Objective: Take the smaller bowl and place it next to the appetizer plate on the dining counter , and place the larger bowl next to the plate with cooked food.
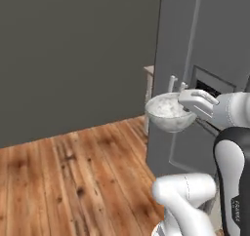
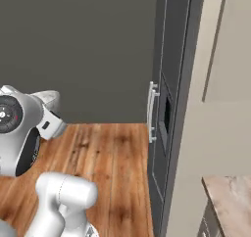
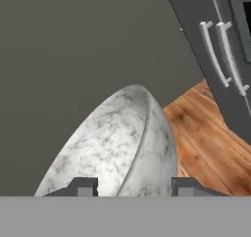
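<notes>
A tall dark grey cabinet (image 2: 169, 108) stood on a wooden plank floor (image 1: 73, 181) of warm brown boards. Left of the cabinet ran a plain, dull grey-green wall (image 1: 73, 49), meeting the floor in a straight line. Two pale bar handles (image 2: 152, 111) were fixed upright on the cabinet's front. Right of the cabinet rose a beige panel (image 2: 220, 84), and below that showed a corner of brown-veined marble top (image 2: 230, 197).

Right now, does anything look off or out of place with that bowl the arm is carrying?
Nothing stands out. The smaller bowl sits upright in the gripper, clamped at its rim, held in the air over the wooden floor. It looks empty and undamaged, and nothing is spilled below it.
</notes>
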